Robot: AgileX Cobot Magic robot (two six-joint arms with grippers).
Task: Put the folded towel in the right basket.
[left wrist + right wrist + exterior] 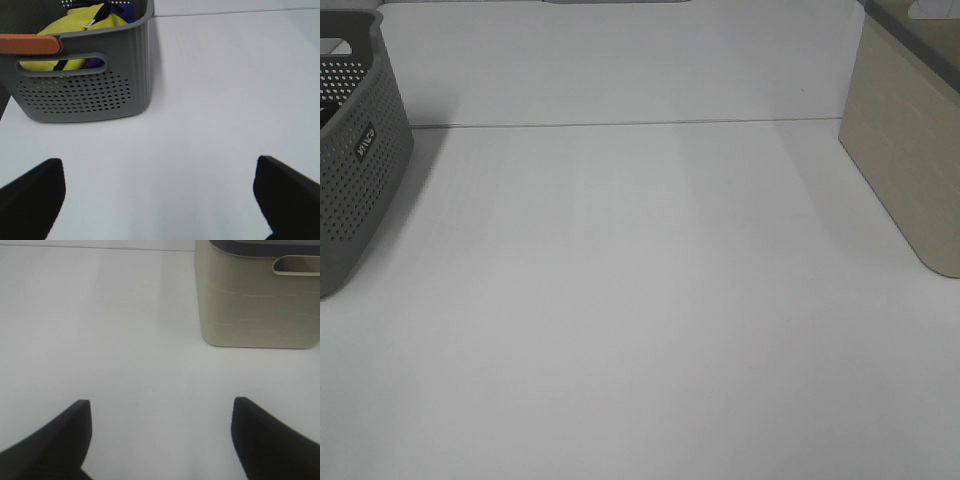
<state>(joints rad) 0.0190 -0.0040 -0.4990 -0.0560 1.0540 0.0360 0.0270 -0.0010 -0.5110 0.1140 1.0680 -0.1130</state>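
We see both the left gripper (160,200) and right gripper (160,435) spread and empty, no towel beside the beige basket (910,150), so nothing looks begun.

Perforated basket (355,160) at table (640,330) far left; solid basket (905,150) far right; cloths (75,22) inside perforated basket.

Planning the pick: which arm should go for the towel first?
Left, probably. The left hand faces the gray basket holding yellow fabric, likely the towel. The right hand faces only the beige basket; both hands are open and empty.
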